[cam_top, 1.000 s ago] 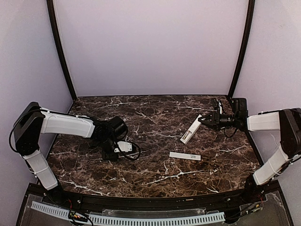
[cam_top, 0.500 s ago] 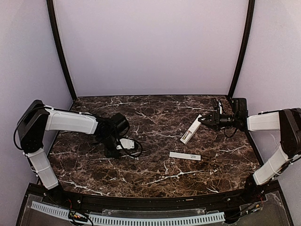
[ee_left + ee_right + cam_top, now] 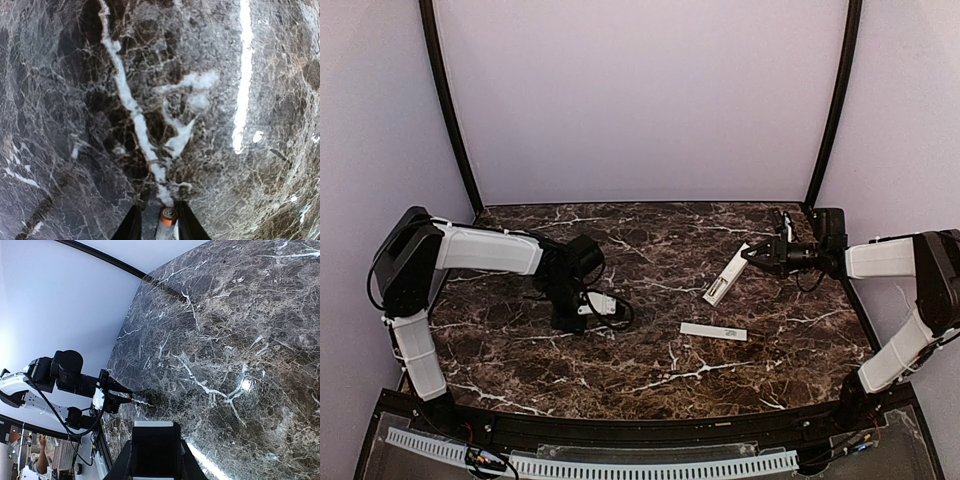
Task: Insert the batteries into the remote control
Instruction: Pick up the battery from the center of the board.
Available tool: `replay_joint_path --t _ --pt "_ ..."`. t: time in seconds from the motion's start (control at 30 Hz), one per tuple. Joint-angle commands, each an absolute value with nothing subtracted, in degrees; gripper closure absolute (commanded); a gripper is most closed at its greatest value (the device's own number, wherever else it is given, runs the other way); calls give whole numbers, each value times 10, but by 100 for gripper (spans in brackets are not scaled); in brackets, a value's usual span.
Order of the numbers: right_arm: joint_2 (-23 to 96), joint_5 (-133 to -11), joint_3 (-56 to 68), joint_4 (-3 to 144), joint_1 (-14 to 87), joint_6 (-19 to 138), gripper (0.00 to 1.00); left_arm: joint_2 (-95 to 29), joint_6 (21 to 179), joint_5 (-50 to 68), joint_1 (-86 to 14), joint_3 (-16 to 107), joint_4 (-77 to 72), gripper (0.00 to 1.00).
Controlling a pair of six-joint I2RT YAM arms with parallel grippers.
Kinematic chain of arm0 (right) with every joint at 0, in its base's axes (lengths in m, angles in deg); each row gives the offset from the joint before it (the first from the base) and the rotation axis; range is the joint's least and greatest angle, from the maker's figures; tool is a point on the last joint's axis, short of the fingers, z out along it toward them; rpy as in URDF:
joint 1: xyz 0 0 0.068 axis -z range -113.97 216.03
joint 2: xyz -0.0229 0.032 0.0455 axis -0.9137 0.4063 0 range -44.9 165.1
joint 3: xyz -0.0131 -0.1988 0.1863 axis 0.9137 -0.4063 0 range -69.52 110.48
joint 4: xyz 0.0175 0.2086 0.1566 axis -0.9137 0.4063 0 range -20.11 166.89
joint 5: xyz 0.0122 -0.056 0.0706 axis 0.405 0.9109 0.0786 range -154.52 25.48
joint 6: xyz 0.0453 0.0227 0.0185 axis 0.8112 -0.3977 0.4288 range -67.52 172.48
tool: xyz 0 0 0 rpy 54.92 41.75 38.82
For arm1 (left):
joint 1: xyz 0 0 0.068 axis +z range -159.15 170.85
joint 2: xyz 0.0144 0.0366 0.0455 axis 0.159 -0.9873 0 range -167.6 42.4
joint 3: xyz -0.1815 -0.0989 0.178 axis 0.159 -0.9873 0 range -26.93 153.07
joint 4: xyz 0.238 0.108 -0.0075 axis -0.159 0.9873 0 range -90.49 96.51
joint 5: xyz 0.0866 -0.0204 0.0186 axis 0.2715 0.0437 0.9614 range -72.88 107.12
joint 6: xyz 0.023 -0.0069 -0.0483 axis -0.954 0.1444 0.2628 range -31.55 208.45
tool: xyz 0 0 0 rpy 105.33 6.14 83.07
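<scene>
Remote control: the slim white bar [image 3: 725,276] is lifted at its far end and slants down toward the marble table [image 3: 650,372]. It sits right of the table's middle, and every place below is given from it.
Right gripper: [image 3: 752,256] is at the remote control's upper, far-right end with its fingers clamped on that end. In the right wrist view the dark end of the bar fills the gap between the two fingers.
Battery: one small cylinder [image 3: 166,226] with a silver-grey body and a copper-orange cap. It is well apart from the remote control, far to its left across the table, and lies between the left fingers.
Left gripper: [image 3: 158,207] points down close over the marble, far left of the remote control. Its jaws are drawn narrow around the battery. The right finger [image 3: 186,225] lies against the battery, and a thin dark gap shows beside the left finger. I cannot tell whether the battery is actually pinched.
Cover strip: a thin flat white strip [image 3: 713,331] with small grey print lies flat on the table, near the remote control's lower end on the side toward the arm bases, and does not touch it.
Cable: a black loop [image 3: 612,318] lies beside the left wrist, well left of the remote control.
</scene>
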State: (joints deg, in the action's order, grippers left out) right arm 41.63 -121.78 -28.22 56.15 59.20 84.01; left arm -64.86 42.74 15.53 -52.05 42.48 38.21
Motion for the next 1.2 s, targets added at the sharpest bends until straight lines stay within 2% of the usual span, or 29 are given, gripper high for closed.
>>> replay_joint_path --t 0.0,0.17,0.27,0.77,0.97,1.17 --pt "415 -1230 -279 539 589 833 100 -678 448 130 -514 418 435 76" --pt "413 -1232 -280 539 589 834 100 -682 467 148 -507 423 448 69" --pt "412 -1231 -280 541 589 832 100 -683 479 161 -500 422 452 68" --pt "426 -1224 -274 527 561 846 100 -667 527 123 -493 445 466 99" --pt "455 -1213 -264 488 505 873 100 -579 627 70 -495 427 359 100" --pt "479 -1217 -237 478 461 876 100 -444 725 -1 -509 328 163 100"
